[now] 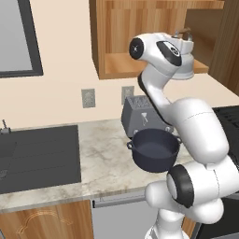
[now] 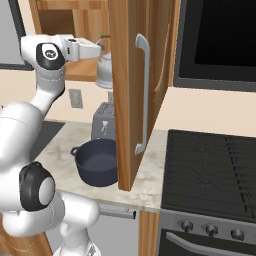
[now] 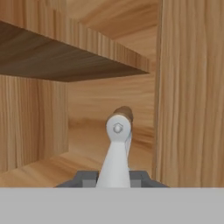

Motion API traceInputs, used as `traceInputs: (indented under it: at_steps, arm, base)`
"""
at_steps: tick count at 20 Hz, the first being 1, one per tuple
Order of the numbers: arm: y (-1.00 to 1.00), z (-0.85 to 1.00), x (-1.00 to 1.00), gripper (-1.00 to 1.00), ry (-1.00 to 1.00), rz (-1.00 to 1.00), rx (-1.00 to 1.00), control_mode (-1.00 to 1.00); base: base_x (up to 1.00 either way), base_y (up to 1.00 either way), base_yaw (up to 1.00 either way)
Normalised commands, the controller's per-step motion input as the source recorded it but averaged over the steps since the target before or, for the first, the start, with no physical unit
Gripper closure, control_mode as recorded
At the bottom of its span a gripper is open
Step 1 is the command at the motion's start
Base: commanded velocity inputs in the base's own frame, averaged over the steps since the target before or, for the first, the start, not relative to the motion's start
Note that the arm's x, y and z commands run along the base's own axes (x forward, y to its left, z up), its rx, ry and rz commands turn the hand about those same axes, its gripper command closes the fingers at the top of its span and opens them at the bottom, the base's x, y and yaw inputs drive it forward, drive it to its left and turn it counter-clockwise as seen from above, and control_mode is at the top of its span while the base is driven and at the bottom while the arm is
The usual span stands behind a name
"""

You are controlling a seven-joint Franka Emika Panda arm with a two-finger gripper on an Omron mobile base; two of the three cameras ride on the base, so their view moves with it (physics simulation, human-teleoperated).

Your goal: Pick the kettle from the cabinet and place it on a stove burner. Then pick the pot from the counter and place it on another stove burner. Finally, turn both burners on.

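First step under way: the gripper [image 3: 113, 177], jaws clenched on the kettle [image 2: 104, 70] handle in front of the cabinet [image 2: 125, 95], must next carry it toward the stove [image 2: 215, 165].

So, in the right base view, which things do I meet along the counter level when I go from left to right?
Pot → open cabinet door with its silver bar handle → black stove burners. The toaster stands behind the pot, so I leave it out of the order.

The arm rises from the base, elbow bent, forearm reaching up and forward. The gripper [image 2: 101, 48] is held level, its jaws closed tight on something.
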Motion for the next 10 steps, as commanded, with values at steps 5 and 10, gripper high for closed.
traceInputs:
  at_steps: [5,10]
  arm:
    - [0.12,0.0,-0.4,1.0,0.0,-0.01,0.0,-1.0]
    - [0.12,0.0,-0.38,1.0,0.0,-0.01,0.0,-1.0]
  base:
    - [0.0,0.0,0.0]
    - [0.0,0.0,0.0]
